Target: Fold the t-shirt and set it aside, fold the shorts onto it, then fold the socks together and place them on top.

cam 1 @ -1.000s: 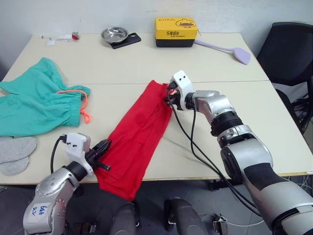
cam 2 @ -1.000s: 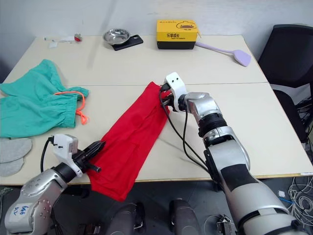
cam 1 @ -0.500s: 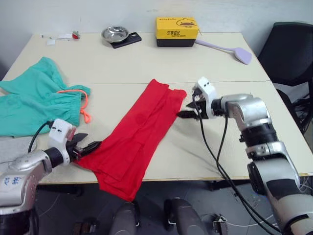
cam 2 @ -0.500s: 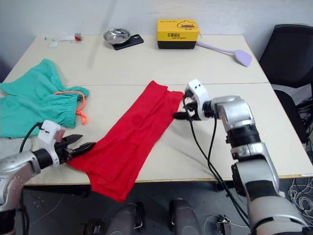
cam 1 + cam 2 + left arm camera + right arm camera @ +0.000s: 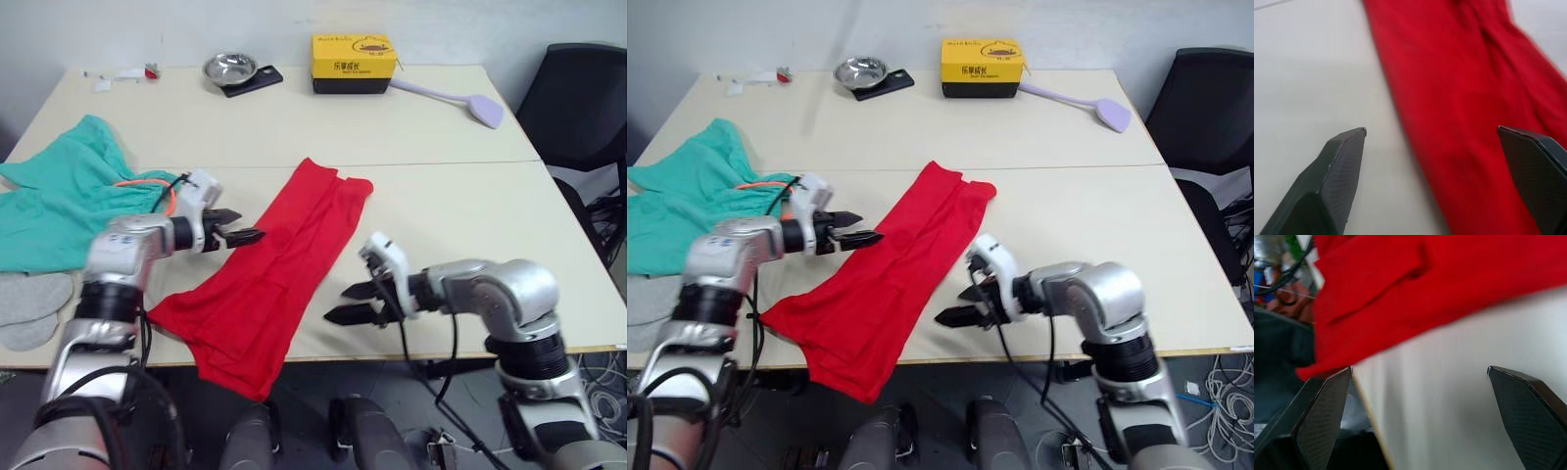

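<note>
The t-shirt (image 5: 276, 274) lies folded into a long red strip, running diagonally across the near half of the table (image 5: 470, 196), its lower end drooping over the front edge. The shorts (image 5: 69, 201) lie spread at the table's left side, with the socks (image 5: 29, 308) flat by the front left corner.

Half a second ago the left gripper sat low at the strip's near left corner and the right gripper at its far right corner; both have left those corners. The left gripper (image 5: 238, 227) now reaches in from the left over the strip's upper left edge, fingers spread wide and empty. The right gripper (image 5: 348, 302) points left, just beside the strip's lower right edge, fingers likewise wide apart, holding nothing.
</note>
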`<state>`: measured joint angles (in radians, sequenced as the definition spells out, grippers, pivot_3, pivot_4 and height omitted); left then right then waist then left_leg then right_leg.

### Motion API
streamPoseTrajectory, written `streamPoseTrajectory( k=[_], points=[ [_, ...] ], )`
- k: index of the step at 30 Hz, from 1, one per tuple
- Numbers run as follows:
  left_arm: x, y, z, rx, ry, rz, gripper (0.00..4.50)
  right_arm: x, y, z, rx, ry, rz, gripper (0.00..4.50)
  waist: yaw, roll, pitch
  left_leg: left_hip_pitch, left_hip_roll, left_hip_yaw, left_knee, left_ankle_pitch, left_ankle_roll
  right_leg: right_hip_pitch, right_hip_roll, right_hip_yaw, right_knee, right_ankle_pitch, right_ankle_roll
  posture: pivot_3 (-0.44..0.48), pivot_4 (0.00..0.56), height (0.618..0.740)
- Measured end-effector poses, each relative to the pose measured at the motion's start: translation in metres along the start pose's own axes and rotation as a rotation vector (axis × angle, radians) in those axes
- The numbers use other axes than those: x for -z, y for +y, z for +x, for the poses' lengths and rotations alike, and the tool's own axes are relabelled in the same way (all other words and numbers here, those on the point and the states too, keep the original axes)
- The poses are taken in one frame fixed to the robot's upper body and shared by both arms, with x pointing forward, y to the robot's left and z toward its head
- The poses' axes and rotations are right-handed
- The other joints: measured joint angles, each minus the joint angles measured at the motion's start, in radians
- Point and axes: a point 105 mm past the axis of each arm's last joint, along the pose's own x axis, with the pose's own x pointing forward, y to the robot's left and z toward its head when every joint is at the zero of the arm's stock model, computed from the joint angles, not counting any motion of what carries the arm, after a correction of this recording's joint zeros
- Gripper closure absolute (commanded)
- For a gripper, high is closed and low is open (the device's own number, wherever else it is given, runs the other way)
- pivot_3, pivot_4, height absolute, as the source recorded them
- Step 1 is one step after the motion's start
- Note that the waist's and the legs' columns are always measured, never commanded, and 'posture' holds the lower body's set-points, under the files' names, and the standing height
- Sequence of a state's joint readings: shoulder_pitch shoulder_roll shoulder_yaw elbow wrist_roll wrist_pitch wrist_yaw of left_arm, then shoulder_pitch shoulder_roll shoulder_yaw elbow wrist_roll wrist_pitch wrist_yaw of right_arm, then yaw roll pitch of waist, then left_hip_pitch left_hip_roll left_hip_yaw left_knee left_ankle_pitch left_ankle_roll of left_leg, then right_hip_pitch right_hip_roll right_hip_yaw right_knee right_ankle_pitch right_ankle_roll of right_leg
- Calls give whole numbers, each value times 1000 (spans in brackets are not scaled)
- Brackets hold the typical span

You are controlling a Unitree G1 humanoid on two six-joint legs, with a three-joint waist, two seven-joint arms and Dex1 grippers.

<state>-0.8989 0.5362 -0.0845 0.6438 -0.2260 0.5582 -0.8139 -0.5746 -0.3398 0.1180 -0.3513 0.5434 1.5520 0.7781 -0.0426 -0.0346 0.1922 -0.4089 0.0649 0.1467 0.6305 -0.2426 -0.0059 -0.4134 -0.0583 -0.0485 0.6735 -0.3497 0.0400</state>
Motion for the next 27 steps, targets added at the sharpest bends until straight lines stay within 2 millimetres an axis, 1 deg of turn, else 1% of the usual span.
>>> streamPoseTrajectory(
  k=[1,4,8,10,11,13,14,16,18,20,21,22,24,25,27],
  points=[
    [-1,1,6,-1,8,-3,12,1,3,4,-6,6,9,0,0,0,0,0,0,0,0,0,0,0,0,0,0,0,0,0,150,740],
    [-5,6,15,-9,7,-12,12,0,7,11,5,2,15,0,2,-1,0,0,0,0,1,0,0,0,0,0,-1,0,0,0,150,740],
    [-7,8,22,-13,-1,-28,12,-3,11,22,21,-12,17,0,1,-1,-1,2,0,0,1,0,0,1,0,0,2,0,0,0,150,740],
    [-6,8,23,-8,-3,-38,0,-5,13,29,27,-15,21,375,0,-2,-1,2,0,0,0,0,0,1,0,0,3,0,0,0,150,740],
    [-6,8,24,0,-5,-38,195,-5,13,33,35,-16,22,611,-1,-2,-2,2,0,0,0,0,0,1,0,0,3,0,0,0,150,740],
    [-4,5,26,22,-5,-42,614,-6,12,38,57,-16,16,1281,-1,-2,-2,3,0,0,0,0,0,1,0,-1,3,0,0,0,150,740],
    [-4,3,26,34,-5,-47,963,-6,11,39,71,-17,12,1705,-1,-3,-2,2,0,0,0,0,-1,1,0,-1,3,0,0,0,150,740],
    [-3,1,27,47,-1,-49,1544,-6,9,43,90,-15,1,2377,-1,-3,-2,2,0,0,0,0,0,1,0,-1,3,0,0,0,150,740],
    [-2,1,28,48,5,-48,2230,-7,7,47,107,-17,-18,3152,-4,-3,-2,2,0,0,0,0,-1,1,0,-1,3,0,0,0,150,740],
    [-1,1,28,45,7,-45,2865,-7,3,49,139,-13,-60,3858,-9,-3,-2,3,0,0,0,0,-1,1,0,-1,3,0,0,0,150,740],
    [0,1,28,44,5,-51,3232,-7,1,50,158,-7,-103,4291,-11,-3,-2,3,0,0,0,0,-1,1,0,-1,3,0,0,0,150,740],
    [0,1,29,44,3,-56,3574,-7,0,51,169,-2,-141,4500,-12,-3,-2,3,0,0,0,0,-1,1,0,-1,3,0,0,0,150,740],
    [1,0,31,42,-4,-68,4243,-7,1,53,171,3,-203,4500,-12,-3,-2,3,0,0,0,1,-1,1,0,-1,3,0,0,0,150,740],
    [2,1,31,36,-6,-71,4467,-7,1,53,172,8,-242,4500,-12,-3,-2,3,0,0,0,1,-1,1,0,-1,3,0,0,0,150,740],
    [3,1,32,26,-18,-81,4467,-8,0,51,173,10,-287,4500,-11,-3,-2,3,0,0,0,1,-1,1,0,-1,3,0,0,0,150,740]
  ],
)
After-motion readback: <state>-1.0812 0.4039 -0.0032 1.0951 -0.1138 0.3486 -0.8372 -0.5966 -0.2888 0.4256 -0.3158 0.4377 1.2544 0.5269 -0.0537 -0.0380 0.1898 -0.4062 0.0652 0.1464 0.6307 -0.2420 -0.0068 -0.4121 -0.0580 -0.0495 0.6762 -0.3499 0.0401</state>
